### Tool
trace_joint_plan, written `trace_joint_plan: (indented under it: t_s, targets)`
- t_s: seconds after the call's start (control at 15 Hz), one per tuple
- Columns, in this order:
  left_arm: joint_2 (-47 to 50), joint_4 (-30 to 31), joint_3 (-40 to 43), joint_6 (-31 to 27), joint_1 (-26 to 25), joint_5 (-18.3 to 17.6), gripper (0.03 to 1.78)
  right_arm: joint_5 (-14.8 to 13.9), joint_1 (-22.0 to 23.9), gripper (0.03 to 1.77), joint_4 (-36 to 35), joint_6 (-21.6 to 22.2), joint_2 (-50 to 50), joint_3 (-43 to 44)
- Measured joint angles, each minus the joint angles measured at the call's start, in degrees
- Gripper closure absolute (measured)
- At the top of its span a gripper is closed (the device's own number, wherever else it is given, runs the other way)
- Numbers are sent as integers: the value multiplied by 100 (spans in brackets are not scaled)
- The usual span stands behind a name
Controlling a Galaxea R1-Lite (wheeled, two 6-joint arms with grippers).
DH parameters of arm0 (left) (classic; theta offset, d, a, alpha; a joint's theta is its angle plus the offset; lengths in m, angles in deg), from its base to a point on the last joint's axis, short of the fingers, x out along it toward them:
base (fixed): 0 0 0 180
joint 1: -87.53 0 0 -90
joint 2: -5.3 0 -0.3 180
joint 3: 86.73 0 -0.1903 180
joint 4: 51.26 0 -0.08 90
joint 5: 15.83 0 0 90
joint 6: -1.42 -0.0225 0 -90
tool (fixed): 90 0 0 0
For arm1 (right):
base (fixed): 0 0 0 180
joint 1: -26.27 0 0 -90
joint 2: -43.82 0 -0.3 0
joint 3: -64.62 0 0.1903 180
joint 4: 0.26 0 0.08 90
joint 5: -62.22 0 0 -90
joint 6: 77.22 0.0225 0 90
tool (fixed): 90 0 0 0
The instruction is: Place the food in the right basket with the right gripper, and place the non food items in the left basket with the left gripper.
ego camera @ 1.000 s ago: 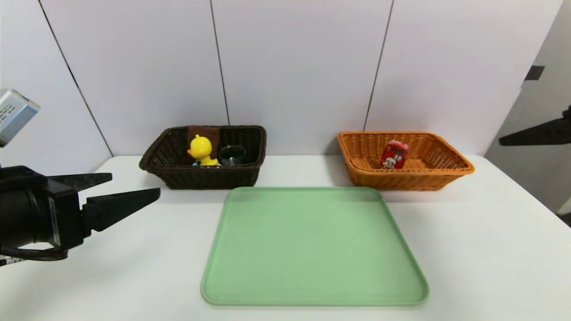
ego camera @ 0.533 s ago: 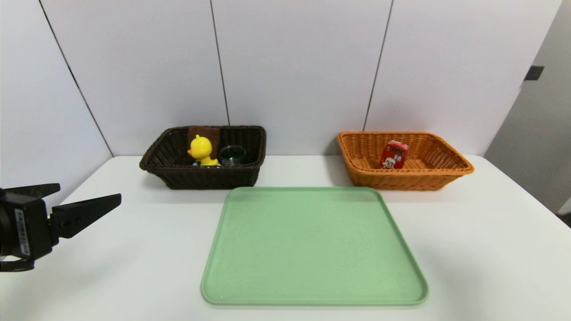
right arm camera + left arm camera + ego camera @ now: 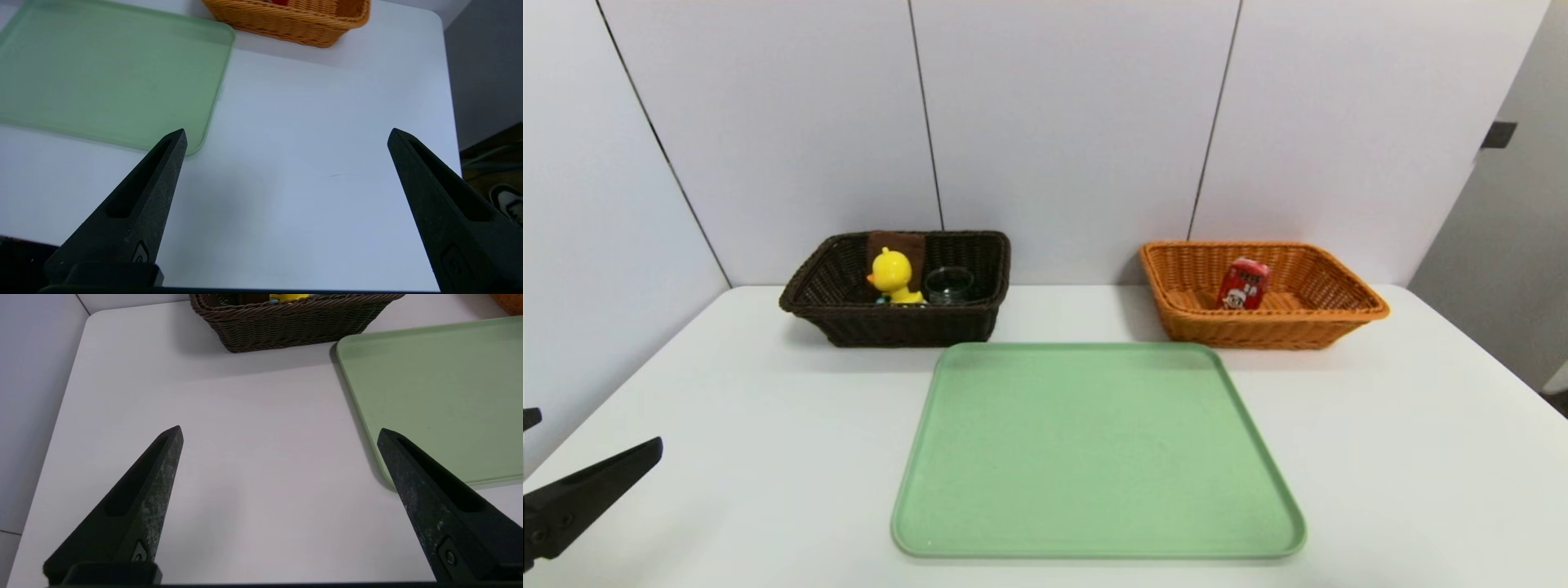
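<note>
The red carton of food (image 3: 1245, 284) stands inside the orange right basket (image 3: 1258, 331). In the dark brown left basket (image 3: 890, 327) sit the yellow duck toy (image 3: 892, 276), the glass cup (image 3: 948, 284) and the brown towel (image 3: 907, 243) behind them. My left gripper (image 3: 600, 429) is at the table's near left corner, open and empty; its wrist view shows its tips (image 3: 280, 430) wide apart over bare table. My right gripper (image 3: 288, 132) is outside the head view; its wrist view shows it open and empty over the table's right side, well short of the orange basket (image 3: 286, 20).
A green tray (image 3: 1094, 449) with nothing on it lies in the middle of the white table, in front of both baskets. Its edge shows in both wrist views (image 3: 441, 388) (image 3: 102, 73). A wall stands close behind the baskets. The table's right edge (image 3: 449, 122) drops to the floor.
My left gripper has drawn back toward the near left corner and sunk almost out of the head view. The right arm's tip at the right edge has left that view.
</note>
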Motion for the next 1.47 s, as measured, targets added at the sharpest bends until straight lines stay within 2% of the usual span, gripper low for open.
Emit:
trace_joint_plan:
  t_s: [0.2, 0.6, 0.8, 0.93, 1.07, 1.47]
  targets:
    - [499, -9, 354, -104, -284, 0, 12, -11, -621, 11, 20, 4, 478, -284]
    - [1264, -101, 968, -113, -574, -26, 12, -127, -783, 11, 295, 83, 1470, -916]
    - [1421, -94, 1095, -104, -594, -45, 12, -625, -751, 11, 91, 458, 1820, -1224]
    - [1488, -165, 1122, -104, -594, -266, 12, -1078, -742, 11, -402, 833, 2007, -1504]
    - [1541, -256, 1119, -93, -594, -574, 12, -1464, -745, 11, -848, 981, 2181, -1797]
    - [1871, -450, 1331, -104, -635, -618, 12, -1458, -734, 11, -701, 992, 2653, -2183]
